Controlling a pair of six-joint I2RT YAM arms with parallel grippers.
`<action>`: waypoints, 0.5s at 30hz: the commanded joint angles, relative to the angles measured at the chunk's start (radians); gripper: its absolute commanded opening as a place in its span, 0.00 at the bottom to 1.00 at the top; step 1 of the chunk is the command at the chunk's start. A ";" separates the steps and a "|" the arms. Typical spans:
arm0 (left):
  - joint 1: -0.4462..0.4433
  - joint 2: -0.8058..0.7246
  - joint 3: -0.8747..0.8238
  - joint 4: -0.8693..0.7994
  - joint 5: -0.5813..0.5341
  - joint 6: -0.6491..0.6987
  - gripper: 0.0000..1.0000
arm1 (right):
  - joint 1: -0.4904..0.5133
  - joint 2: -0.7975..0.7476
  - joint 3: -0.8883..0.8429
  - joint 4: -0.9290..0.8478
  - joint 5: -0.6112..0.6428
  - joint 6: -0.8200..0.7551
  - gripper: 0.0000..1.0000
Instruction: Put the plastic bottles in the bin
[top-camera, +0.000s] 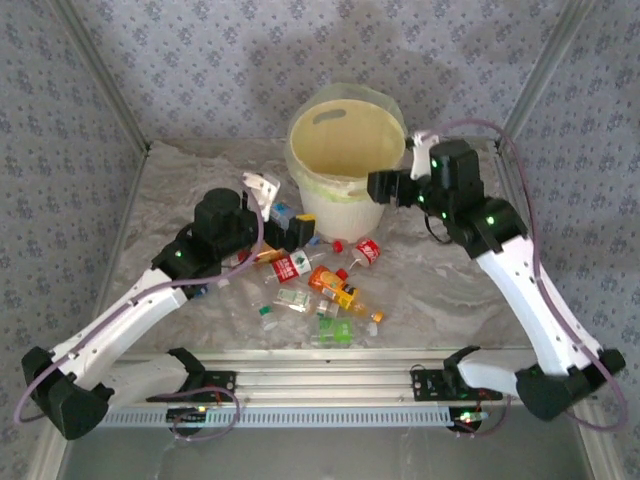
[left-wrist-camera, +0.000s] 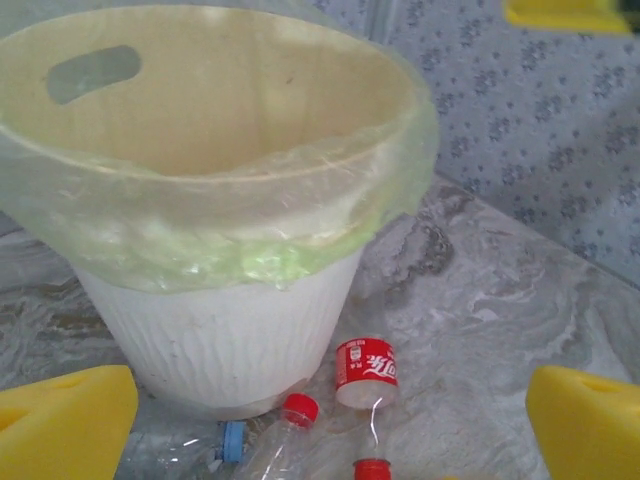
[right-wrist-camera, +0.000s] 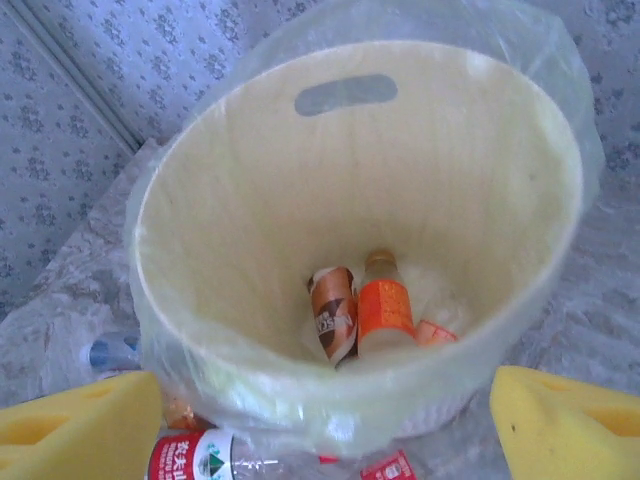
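Observation:
The bin (top-camera: 345, 150), a cream-white bucket with a pale yellow-green bag, stands at the back middle of the table. Several plastic bottles (top-camera: 333, 284) lie scattered in front of it. My left gripper (top-camera: 298, 233) hangs high by the bin's near-left side, open, its yellow fingers (left-wrist-camera: 65, 420) wide apart. Ahead of the left gripper (left-wrist-camera: 330, 445) lie a red-labelled bottle (left-wrist-camera: 367, 372) and a red-capped bottle (left-wrist-camera: 290, 430). My right gripper (top-camera: 382, 187) is held at the bin's right rim, open and empty. The right gripper (right-wrist-camera: 325, 440) looks down into the bin (right-wrist-camera: 200, 340), where an orange-labelled bottle (right-wrist-camera: 385, 310) and a brown-labelled bottle (right-wrist-camera: 333, 312) lie.
A blue-capped bottle (left-wrist-camera: 232, 440) lies against the bin's foot. A red-and-white labelled bottle (right-wrist-camera: 195, 460) lies outside the bin wall below the right gripper. Patterned walls and metal posts (top-camera: 100, 80) close in the marbled table (top-camera: 450, 290) on three sides.

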 joint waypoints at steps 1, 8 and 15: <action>0.042 0.049 0.097 -0.043 -0.053 -0.134 1.00 | 0.006 -0.113 -0.144 0.073 0.014 0.056 0.89; 0.093 0.236 0.283 -0.118 -0.109 -0.321 1.00 | 0.006 -0.295 -0.424 0.103 -0.016 0.103 0.90; 0.097 0.421 0.448 -0.193 -0.031 -0.437 1.00 | 0.000 -0.393 -0.515 0.027 -0.010 0.101 0.90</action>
